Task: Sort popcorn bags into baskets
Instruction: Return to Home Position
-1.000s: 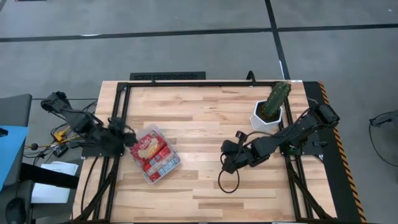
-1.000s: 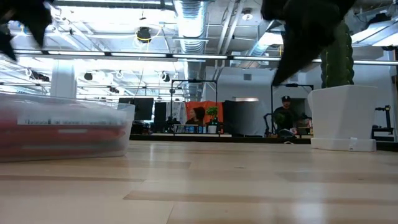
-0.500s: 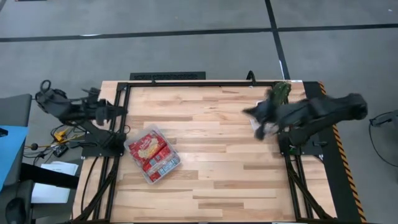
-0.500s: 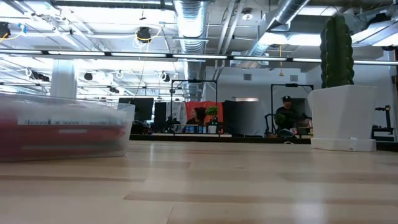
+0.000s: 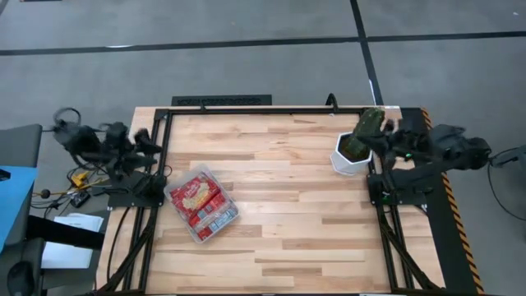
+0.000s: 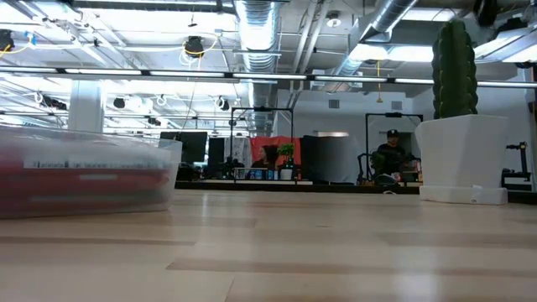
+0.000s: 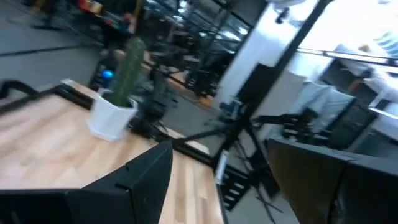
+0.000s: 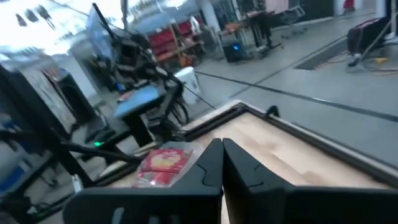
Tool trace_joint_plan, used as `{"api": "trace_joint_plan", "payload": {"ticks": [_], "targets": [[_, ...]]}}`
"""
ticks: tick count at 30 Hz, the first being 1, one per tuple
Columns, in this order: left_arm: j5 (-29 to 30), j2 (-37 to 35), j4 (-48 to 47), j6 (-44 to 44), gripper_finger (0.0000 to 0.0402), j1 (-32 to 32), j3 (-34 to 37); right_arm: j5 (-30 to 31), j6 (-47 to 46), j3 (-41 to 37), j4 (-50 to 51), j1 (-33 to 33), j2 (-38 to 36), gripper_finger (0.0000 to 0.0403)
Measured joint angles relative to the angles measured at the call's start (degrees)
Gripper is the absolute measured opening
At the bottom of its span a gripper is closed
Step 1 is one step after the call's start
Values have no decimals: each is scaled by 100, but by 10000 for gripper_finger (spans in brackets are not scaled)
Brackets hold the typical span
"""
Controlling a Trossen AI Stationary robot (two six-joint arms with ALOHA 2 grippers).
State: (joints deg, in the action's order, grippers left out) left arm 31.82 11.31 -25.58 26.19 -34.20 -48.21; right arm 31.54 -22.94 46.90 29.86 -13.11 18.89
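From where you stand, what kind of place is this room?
Probably an open robotics lab or workshop: exposed ceiling ducts, a person seated at the back, and a framed wooden worktable.

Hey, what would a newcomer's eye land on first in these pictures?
First the clear tub, packed with red popcorn bags, on the left side of the table near the left arm. Next the white pot with its green cactus at the back right, beside the right arm. Both arms are raised and moving at the table's edges.

Grey floor (image 5: 246, 74), silver ceiling ducts (image 6: 256, 21)
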Motion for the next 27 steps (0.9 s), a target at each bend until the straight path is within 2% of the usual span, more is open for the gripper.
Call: {"api": "trace_joint_plan", "payload": {"ticks": [4,6,8,9,12,15,17,22,27], "targets": [[-663,-1003,954,5,249,0,1304,-184,-113,-1375,-1285,-96,-722,24],[-806,-1117,1451,-62,249,-2,1780,-303,-241,-2061,-1850,-167,-958,28],[-940,-1094,1115,-28,249,16,1963,-413,-334,-2693,-2435,-243,-1129,29],[-1152,-1093,1110,53,249,23,2034,-475,-359,-2999,-2795,-287,-1190,30],[-1126,-1129,1331,-15,249,11,2322,-774,-310,-3818,-3656,-396,-1407,27],[-1397,-1092,1390,-269,249,20,2439,-1177,-163,-4512,-4511,-444,-1543,22],[-1351,-1132,1701,-375,249,18,2620,-1440,-95,-4635,-4661,-486,-1634,20],[-1559,-1125,2323,-282,249,15,3217,-1512,-55,-4632,-4476,-494,-1651,27],[-1712,-1112,3230,71,249,16,4155,-1651,30,-4632,-4271,-496,-1632,42]]}}
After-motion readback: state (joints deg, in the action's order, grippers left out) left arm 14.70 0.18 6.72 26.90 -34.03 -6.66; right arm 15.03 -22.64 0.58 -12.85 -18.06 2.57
